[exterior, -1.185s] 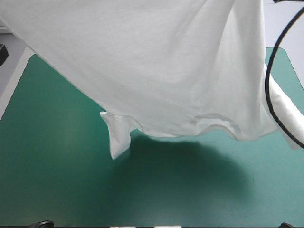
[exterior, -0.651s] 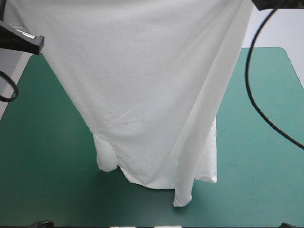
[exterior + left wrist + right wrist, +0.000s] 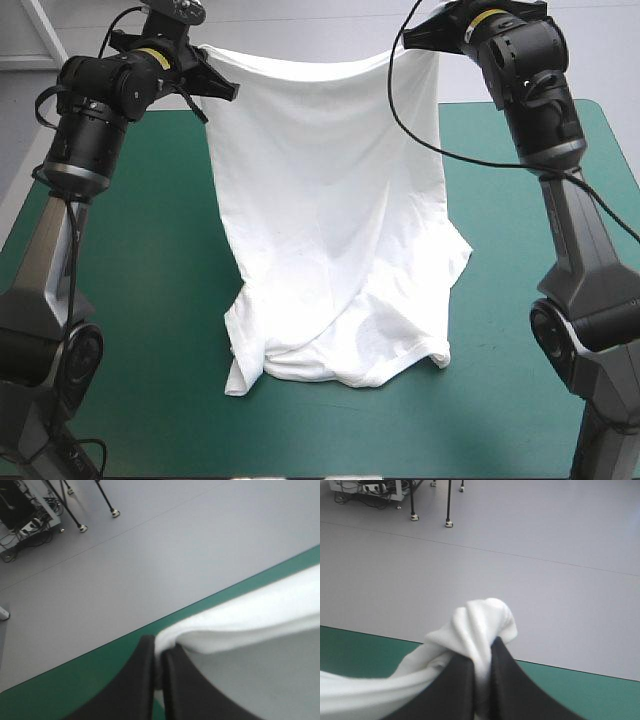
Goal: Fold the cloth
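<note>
The white T-shirt hangs stretched between both raised grippers over the far half of the teal-green table. Its lower part, with the sleeves, lies crumpled on the cover near the table's middle. My left gripper is shut on one top corner of the T-shirt, the cloth running away beside its fingers. My right gripper is shut on the other top corner, where a bunch of T-shirt sticks out past its fingers.
Bare teal-green cover lies to the left, right and front of the T-shirt. The table's far edge shows just beyond both grippers, with grey floor behind it.
Earlier the T-shirt was held high and filled the high view. Both arms have since carried it away from the camera and down, so its lower part now rests on the table.
</note>
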`<move>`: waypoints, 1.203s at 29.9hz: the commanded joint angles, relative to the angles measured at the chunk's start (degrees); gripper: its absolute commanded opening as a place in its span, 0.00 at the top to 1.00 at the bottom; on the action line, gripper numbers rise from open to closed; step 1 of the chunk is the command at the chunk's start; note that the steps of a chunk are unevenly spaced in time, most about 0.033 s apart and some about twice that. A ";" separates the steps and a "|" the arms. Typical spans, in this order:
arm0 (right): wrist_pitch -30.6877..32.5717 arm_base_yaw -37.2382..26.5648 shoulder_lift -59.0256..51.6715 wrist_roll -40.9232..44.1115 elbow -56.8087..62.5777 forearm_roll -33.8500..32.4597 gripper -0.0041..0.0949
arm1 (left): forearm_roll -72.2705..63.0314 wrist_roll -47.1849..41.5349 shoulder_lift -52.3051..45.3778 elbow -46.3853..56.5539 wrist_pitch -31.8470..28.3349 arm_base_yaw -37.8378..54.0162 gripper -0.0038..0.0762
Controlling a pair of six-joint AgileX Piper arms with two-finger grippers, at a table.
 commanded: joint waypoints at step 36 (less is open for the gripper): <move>5.30 -6.77 8.36 -6.22 -6.16 19.89 0.09 | -2.99 -10.23 10.82 -11.32 14.35 8.03 0.25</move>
